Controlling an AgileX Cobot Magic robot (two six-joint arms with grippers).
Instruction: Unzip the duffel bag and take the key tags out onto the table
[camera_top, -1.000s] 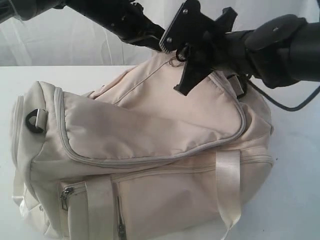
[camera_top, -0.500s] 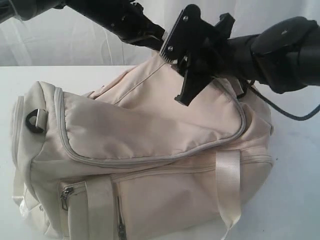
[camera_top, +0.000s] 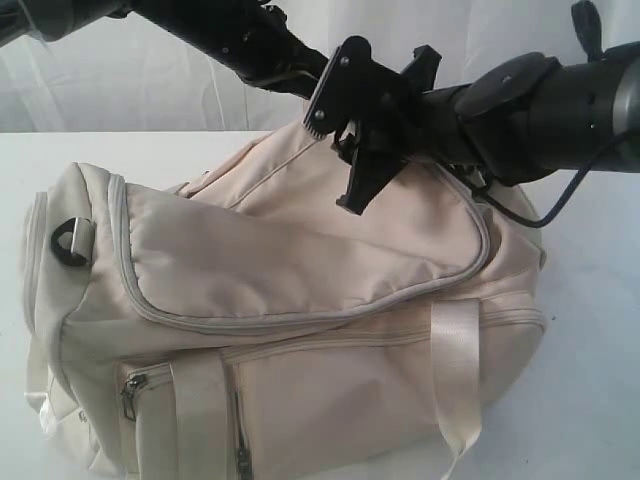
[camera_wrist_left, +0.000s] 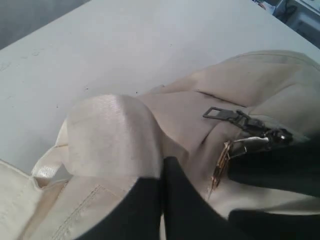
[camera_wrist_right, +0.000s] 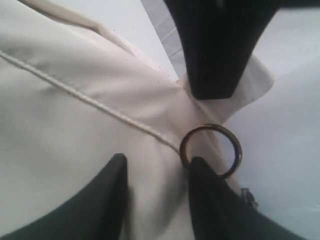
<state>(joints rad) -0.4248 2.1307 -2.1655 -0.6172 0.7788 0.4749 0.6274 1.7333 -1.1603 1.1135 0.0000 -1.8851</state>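
Top centre in the exterior view, the left gripper (camera_wrist_left: 163, 167) pinches the duffel bag (camera_top: 300, 260) fabric; the right gripper (camera_top: 335, 165) hangs half-open beside a metal ring (camera_wrist_right: 211, 150).

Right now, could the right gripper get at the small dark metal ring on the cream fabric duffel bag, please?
Probably yes: the right gripper is open, with one fingertip at the small dark metal ring on the cream fabric duffel bag, and nothing lying between them.

Bag (camera_top: 300, 270) sits on the surface (camera_top: 590, 380), left end effector (camera_wrist_left: 162, 172) and right end effector (camera_top: 345, 145) side by side at its top rear edge.
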